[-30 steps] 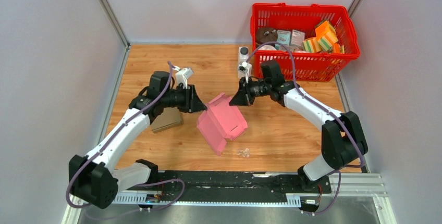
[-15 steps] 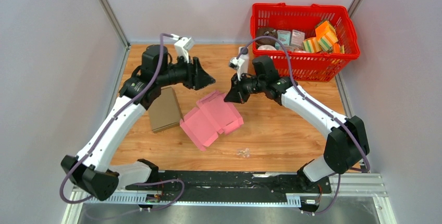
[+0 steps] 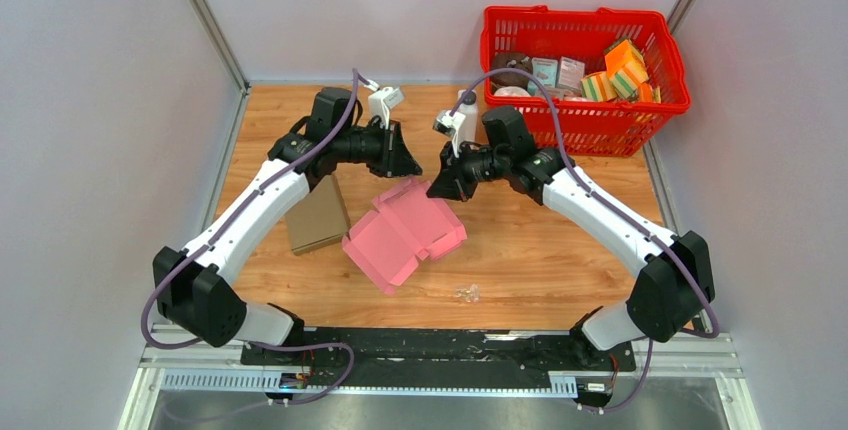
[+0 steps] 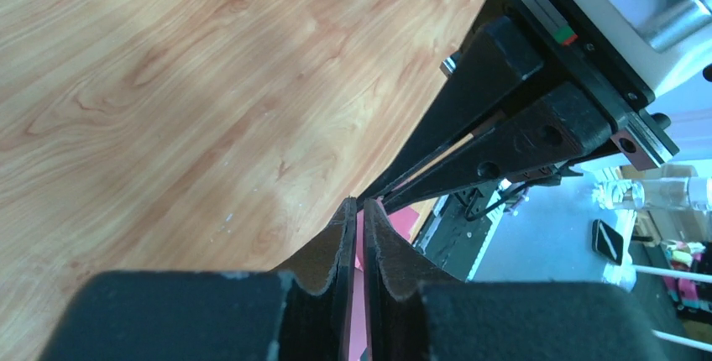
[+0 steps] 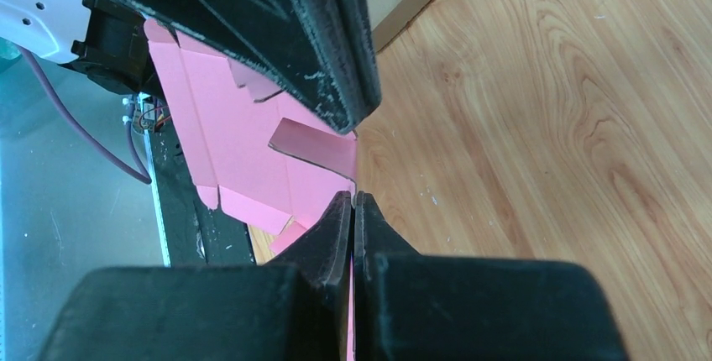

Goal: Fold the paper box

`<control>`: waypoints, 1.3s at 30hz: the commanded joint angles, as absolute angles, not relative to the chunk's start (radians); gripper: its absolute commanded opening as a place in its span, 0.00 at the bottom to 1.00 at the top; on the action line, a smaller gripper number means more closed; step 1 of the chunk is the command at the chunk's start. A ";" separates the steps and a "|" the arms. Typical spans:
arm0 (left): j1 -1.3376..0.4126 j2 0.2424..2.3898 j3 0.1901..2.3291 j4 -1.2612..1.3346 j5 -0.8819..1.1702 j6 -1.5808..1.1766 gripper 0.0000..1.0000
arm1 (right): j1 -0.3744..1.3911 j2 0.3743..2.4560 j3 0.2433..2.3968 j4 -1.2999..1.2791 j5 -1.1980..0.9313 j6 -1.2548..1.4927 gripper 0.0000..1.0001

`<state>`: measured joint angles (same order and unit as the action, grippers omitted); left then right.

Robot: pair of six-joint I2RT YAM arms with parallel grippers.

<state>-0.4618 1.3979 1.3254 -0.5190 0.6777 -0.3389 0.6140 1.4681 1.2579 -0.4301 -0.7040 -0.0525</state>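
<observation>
Right claw (image 5: 352,200) is pinched tight on a flap edge of the pink paper box (image 3: 400,235), which hangs half-folded above the counter (image 3: 540,260). Left claw (image 4: 359,206), fingers together around a pink sliver, hold unclear, meets it tip to tip. Both arms stretch forward, elbows flared outward.

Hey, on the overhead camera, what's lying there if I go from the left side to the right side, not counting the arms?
cardboard → pink box → red basket
</observation>
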 commanded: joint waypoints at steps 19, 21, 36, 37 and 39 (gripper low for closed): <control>-0.626 1.333 1.301 -0.615 0.403 -0.281 0.06 | 0.620 1.447 1.289 -0.354 -0.755 -0.006 0.00; -0.630 1.348 1.304 -0.585 0.423 -0.290 0.06 | 0.624 1.430 1.269 -0.322 -0.775 0.026 0.00; -0.432 1.204 1.270 -0.568 0.550 -0.372 0.24 | 0.557 1.394 1.169 -0.350 -0.779 0.005 0.00; -0.376 1.181 1.219 -0.517 0.581 -0.440 0.27 | 0.548 1.372 1.161 -0.338 -0.804 0.006 0.00; -0.287 1.146 1.165 -0.467 0.717 -0.506 0.32 | 0.548 1.355 1.141 -0.315 -0.822 0.005 0.00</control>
